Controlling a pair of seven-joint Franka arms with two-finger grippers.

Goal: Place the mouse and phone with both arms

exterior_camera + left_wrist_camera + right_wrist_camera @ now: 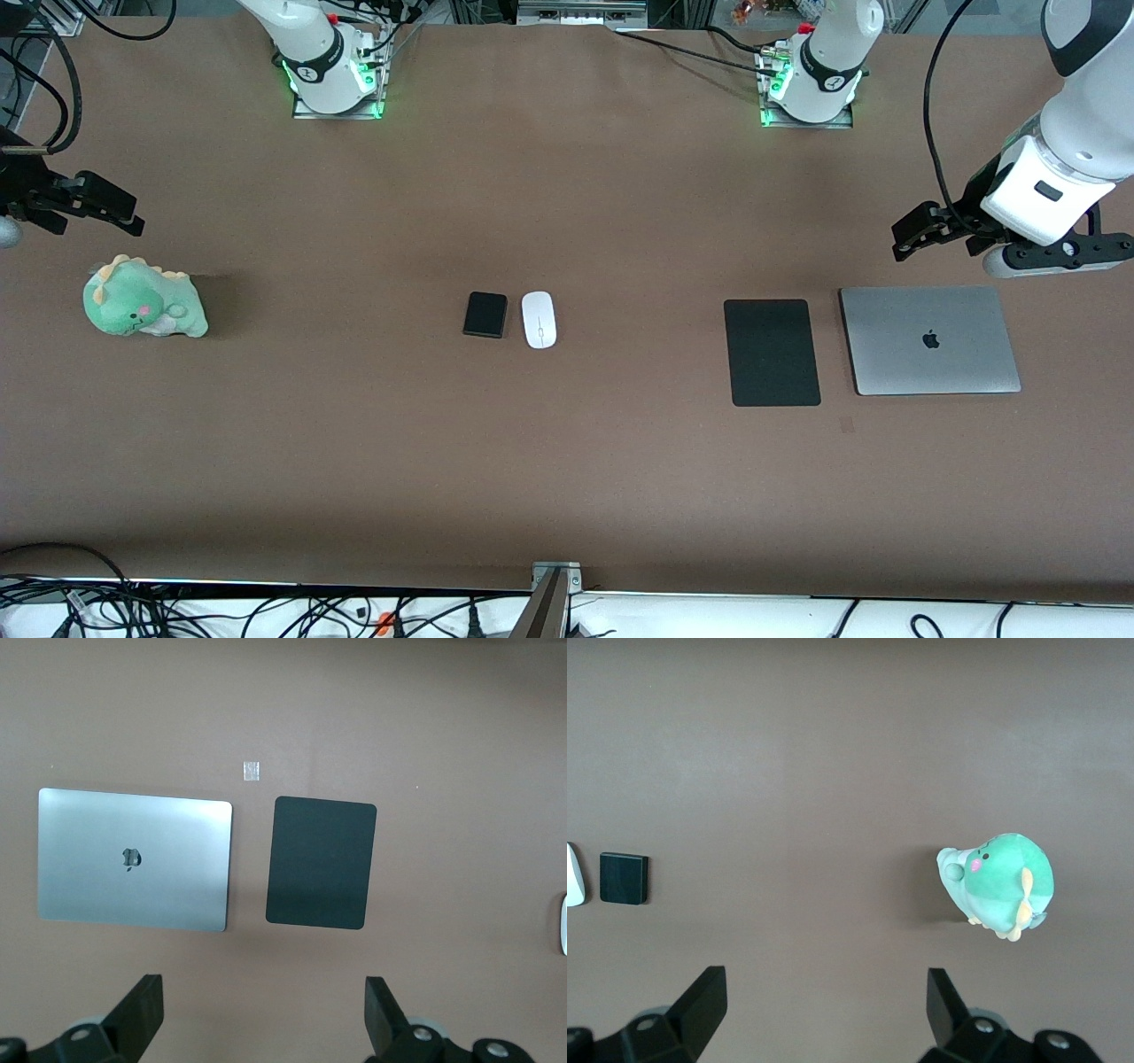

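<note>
One glossy white oval mouse (pixel 539 320) and one matte black slab phone (pixel 485 315), lying side by side mid-table, nearly touching, phone toward the right arm's end. Left gripper (pixel 263 1014) spread wide, empty, up over table by one flat black mat (pixel 772 353) and one closed silver laptop (pixel 929 340). Right gripper (pixel 824 1008) likewise spread, empty, near one green plush dinosaur (pixel 143 299).
</note>
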